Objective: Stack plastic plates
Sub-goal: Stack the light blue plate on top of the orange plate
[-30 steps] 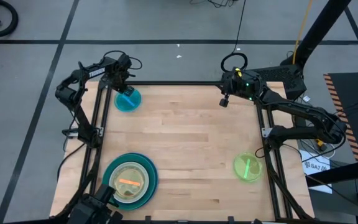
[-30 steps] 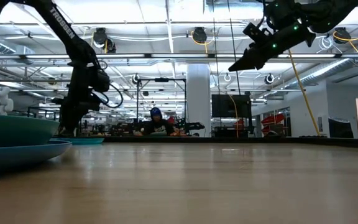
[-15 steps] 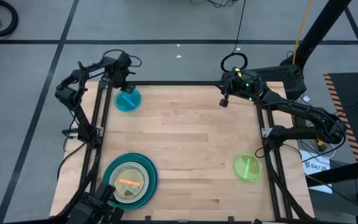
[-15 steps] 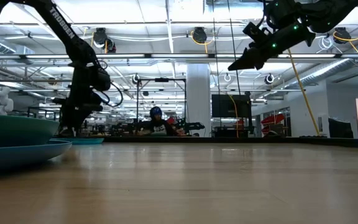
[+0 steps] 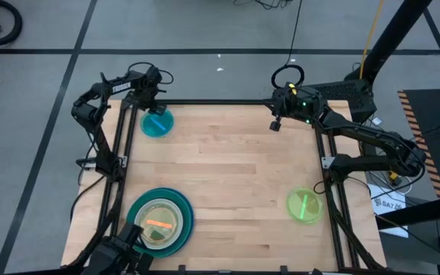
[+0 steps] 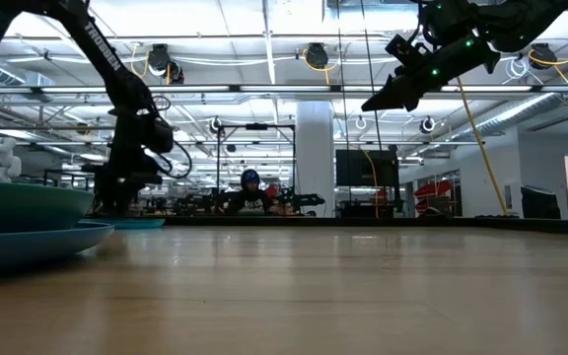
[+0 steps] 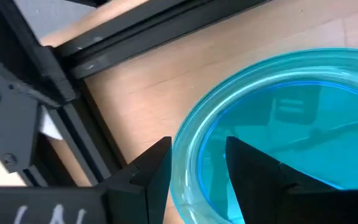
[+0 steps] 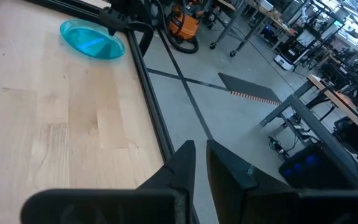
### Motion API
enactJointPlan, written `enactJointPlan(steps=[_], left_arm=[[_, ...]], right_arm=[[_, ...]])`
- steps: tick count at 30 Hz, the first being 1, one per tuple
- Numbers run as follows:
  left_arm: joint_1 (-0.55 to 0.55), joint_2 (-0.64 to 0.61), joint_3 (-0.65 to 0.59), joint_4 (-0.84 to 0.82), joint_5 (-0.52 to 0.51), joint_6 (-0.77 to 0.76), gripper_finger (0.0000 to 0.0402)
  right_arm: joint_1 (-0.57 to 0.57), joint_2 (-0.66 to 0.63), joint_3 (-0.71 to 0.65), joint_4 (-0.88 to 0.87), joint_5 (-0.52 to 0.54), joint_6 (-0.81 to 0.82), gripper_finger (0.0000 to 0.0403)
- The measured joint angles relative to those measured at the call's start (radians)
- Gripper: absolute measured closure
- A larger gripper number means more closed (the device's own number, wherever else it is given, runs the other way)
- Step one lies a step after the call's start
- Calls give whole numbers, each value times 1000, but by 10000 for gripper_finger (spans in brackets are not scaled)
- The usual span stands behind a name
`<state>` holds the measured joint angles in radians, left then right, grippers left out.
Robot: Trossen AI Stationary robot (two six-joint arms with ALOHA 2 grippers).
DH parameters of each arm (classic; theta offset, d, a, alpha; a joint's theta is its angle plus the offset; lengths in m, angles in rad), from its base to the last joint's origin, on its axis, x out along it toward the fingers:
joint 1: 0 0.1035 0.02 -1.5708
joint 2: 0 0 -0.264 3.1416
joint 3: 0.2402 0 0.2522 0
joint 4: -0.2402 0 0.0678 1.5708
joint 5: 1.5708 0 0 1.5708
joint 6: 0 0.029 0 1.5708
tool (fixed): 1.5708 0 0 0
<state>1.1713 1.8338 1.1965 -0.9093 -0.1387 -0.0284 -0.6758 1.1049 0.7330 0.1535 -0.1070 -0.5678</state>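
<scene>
Two fingers of the left gripper (image 7: 197,171) stand a little apart with the rim of the cyan plate (image 7: 278,130) between them, one finger outside the edge and one over the bowl of it; whether they press on the rim yet cannot be told, so the plate counts as straddled, not held. That plate lies on the table (image 5: 235,168) directly under the gripper, at the far left corner beside the black frame rail (image 7: 48,68). The stack (image 5: 159,221), a blue plate with smaller ones nested in it, sits well away from this gripper toward the table's near edge on the same side. A lime green plate (image 5: 305,205) lies far off on the opposite side. The right gripper (image 8: 199,163) hangs above the far right corner with its fingers nearly together and nothing in them. To do this step well, the left gripper should probably close firmly on the rim, lift straight up clear of the rail, and keep the plate level on the way to the stack.
</scene>
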Motion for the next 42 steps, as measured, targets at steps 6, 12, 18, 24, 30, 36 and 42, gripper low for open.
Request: enactJointPlan(steps=[6,12,18,24,30,36,42], left_arm=[[0,11,0,36,-19,-1,243],[2,11,0,37,-19,0,243],[7,11,0,52,-19,4,243],[13,11,0,54,-17,0,243],[13,54,-1,44,-10,-19,243],[6,76,3,43,-11,-21,243],[-39,79,15,26,44,-45,243]], right_arm=[[0,0,0,0,0,-2,369],[0,0,0,0,0,-2,369],[0,0,0,0,0,-2,369],[0,0,0,0,0,-2,369],[0,0,0,-1,0,-6,369],[0,0,0,-1,1,-12,369],[-13,0,0,-1,1,-14,369]])
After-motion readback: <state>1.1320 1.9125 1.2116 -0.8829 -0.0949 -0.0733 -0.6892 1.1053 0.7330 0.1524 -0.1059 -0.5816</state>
